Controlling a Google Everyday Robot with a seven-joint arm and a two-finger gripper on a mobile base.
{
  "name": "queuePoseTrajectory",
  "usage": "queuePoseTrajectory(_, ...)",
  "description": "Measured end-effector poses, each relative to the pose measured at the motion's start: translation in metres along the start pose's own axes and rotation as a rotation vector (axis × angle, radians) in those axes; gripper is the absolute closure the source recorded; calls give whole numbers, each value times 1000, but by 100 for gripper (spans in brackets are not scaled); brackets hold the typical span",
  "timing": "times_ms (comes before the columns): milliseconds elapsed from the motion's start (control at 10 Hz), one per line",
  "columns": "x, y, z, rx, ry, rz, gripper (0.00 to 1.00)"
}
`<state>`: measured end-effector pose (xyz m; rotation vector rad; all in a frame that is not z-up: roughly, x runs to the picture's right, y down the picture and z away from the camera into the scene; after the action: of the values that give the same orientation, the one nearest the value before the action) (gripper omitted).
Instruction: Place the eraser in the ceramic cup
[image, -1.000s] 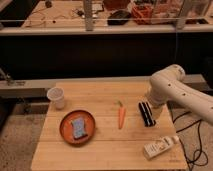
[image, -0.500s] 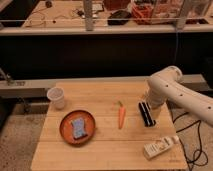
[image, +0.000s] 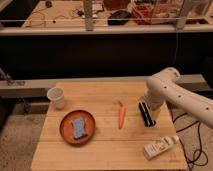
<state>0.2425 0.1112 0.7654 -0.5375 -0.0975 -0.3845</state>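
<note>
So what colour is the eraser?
The eraser is black, in the camera view; the gripper is over it.

You get little of the pale two-finger gripper (image: 151, 108): it sits low over the table's right side, tucked under the wrist of the white robot arm (image: 176, 95), right against the small black grooved eraser block (image: 144, 115). The arm runs off the right edge. The label on the lying white plastic bottle (image: 159, 147) is too small to read.
</note>
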Motion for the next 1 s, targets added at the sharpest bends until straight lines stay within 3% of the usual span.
queuePoseTrajectory(1000,-4,0,13,-2,-17,-187,20)
